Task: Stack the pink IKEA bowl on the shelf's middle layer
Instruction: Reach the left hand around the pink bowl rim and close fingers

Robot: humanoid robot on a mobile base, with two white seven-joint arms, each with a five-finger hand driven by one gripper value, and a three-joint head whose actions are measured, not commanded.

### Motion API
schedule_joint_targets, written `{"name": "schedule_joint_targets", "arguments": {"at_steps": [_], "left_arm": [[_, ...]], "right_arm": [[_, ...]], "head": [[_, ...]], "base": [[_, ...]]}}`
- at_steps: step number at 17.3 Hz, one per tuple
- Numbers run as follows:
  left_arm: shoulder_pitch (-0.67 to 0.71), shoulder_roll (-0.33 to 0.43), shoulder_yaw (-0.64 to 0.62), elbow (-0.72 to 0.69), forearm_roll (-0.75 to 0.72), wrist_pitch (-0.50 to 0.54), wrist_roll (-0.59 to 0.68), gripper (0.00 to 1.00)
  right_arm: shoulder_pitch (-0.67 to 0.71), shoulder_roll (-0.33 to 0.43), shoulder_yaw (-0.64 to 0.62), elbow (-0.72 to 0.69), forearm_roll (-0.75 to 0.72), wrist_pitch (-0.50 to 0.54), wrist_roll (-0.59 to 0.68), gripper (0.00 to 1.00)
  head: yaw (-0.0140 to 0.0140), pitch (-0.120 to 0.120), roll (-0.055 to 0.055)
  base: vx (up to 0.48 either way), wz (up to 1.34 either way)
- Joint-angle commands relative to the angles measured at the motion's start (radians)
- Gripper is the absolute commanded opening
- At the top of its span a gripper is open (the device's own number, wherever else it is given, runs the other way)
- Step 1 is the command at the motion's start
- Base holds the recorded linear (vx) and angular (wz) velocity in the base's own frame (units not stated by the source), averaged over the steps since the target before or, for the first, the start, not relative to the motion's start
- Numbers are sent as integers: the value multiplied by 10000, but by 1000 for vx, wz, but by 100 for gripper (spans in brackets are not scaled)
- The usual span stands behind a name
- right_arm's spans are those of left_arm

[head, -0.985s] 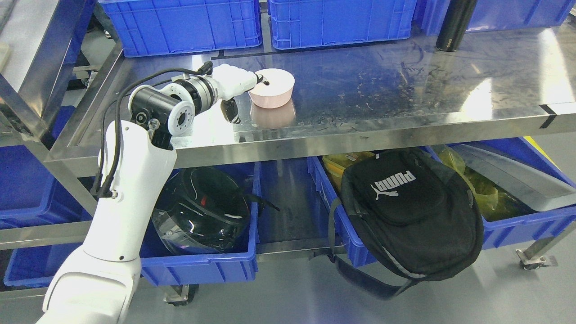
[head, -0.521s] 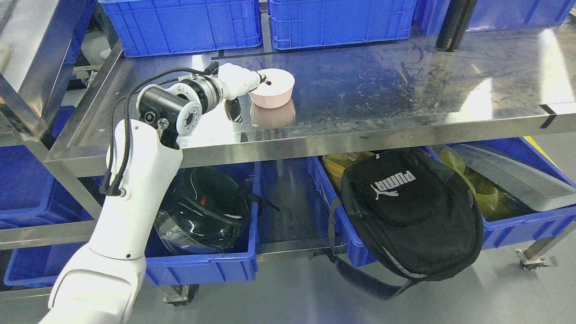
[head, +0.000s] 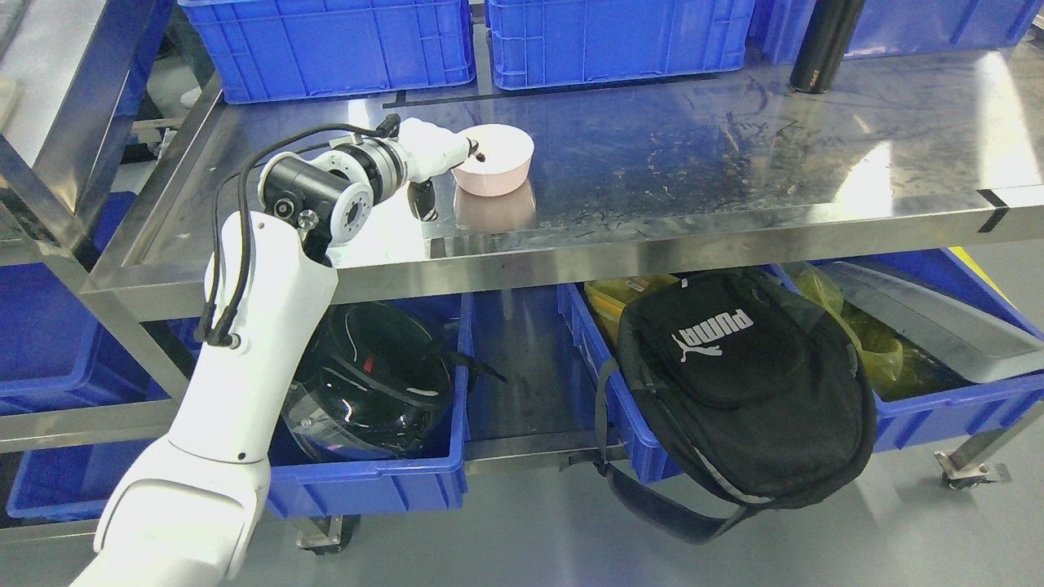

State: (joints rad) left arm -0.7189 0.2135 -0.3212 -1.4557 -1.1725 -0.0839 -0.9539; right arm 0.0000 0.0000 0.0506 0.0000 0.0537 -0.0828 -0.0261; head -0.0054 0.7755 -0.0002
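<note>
Pink bowl (head: 493,161): round, pale pink, matte, with an open top, so it appears to sit upright. It rests level on the steel shelf surface (head: 693,163), its reflection showing just below it. It lies directly at the fingertips of the left hand (head: 440,153), to the hand's right; fingers reach over its near-left rim, touching it.

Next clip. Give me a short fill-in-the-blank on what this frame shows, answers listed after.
1. The left hand's open fingers straddle the rim of the ____ bowl.
2. The bowl sits ____ on the steel shelf.
3. The black bottle stands at the shelf's far ____ side.
4. In the bin below the arm lies a black ____.

Answers: pink; upright; right; helmet
</note>
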Motion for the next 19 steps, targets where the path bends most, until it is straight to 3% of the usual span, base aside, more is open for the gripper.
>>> {"name": "schedule_joint_targets", "arguments": {"at_steps": [1, 11, 17, 19], "left_arm": [[-189, -340, -147, 1133, -56, -36, 227, 75], [-435, -831, -224, 2100, -56, -327, 289, 60], [-527, -831, 632, 2193, -41, -1444, 289, 17], [-512, -816, 1093, 2193, -41, -1920, 289, 10]], "right_arm": [[230, -175, 0, -175, 0, -1, 1, 100], [230, -175, 0, -175, 0, -1, 1, 100], [230, -175, 0, -175, 0, -1, 1, 100], [230, -175, 0, -175, 0, -1, 1, 100]], "head": [[0, 0, 0], [0, 0, 0], [0, 0, 0], [0, 0, 0]], "base": [[0, 0], [9, -6], [32, -82], [0, 0]]}}
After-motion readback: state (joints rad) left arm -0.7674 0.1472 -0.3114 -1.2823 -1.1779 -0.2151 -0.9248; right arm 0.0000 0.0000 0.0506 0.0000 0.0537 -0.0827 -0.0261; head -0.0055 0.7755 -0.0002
